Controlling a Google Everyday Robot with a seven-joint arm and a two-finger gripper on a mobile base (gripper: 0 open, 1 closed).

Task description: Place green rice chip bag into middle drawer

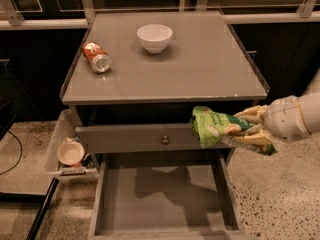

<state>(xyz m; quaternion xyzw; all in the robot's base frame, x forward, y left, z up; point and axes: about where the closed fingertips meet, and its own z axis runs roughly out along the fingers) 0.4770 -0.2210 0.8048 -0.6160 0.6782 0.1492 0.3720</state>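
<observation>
The grey bench (pixel 200 69) has a flat, smooth, matte top with a thin raised lip. It stands on a speckled stone floor (pixel 282 194) in front of dark cabinets.

Below the top, the middle drawer (pixel 125 204) is pulled out. It is wide and shallow with low side walls, and its bare grey floor holds nothing but shadow. Above it is a closed grey drawer front (pixel 125 138) with a small round knob (pixel 165 140).

A clear plastic bin (pixel 56 143) hangs off the bench's left side, with a small round dish (pixel 70 153) inside.

The green rice chip bag (pixel 212 126), crumpled light-green foil, hangs in the air just under the bench's front right corner. It overlaps the drawer front and sits above the right side of the open drawer. The end effector (pixel 251 128) reaches in from the right and is clenched on the bag's right end.

A white bowl (pixel 154 37), round and apparently empty, sits near the back edge. An orange soda can (pixel 96 57) lies on its side near the left edge.
</observation>
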